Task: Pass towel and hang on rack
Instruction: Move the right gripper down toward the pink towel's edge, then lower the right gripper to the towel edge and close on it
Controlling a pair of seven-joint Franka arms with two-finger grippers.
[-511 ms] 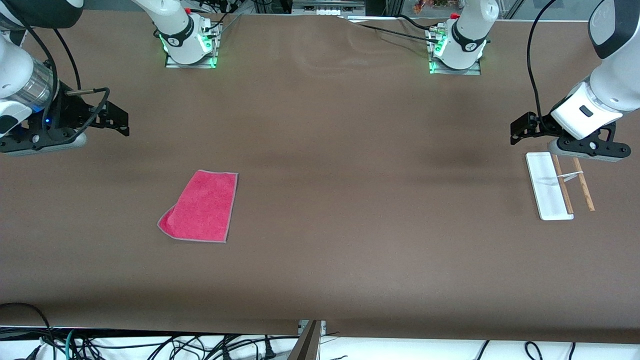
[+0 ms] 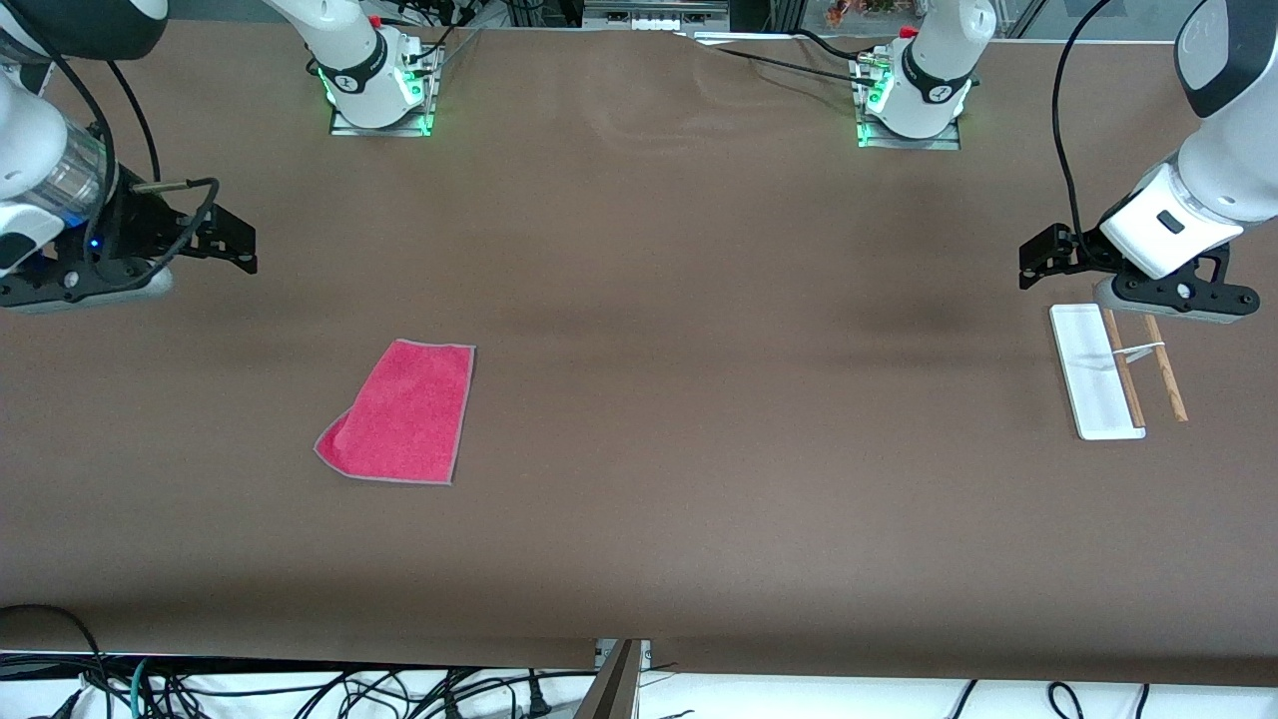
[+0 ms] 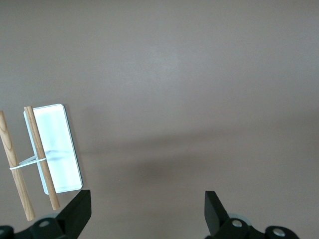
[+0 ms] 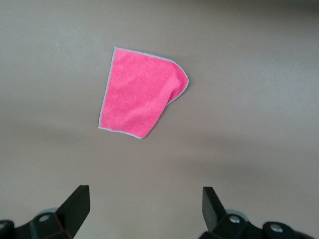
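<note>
Lying flat pink-face up, towel (image 2: 401,413), long axis toward front camera.

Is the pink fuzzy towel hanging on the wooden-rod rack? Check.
No, the pink fuzzy towel lies flat on the table, apart from the wooden-rod rack.

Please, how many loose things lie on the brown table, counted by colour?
Pink-red: 1, the fuzzy rectangular cloth towel, lying flat.
White and brown: 1, the small rack with flat white base and two thin wooden rods.
Total: 2
</note>
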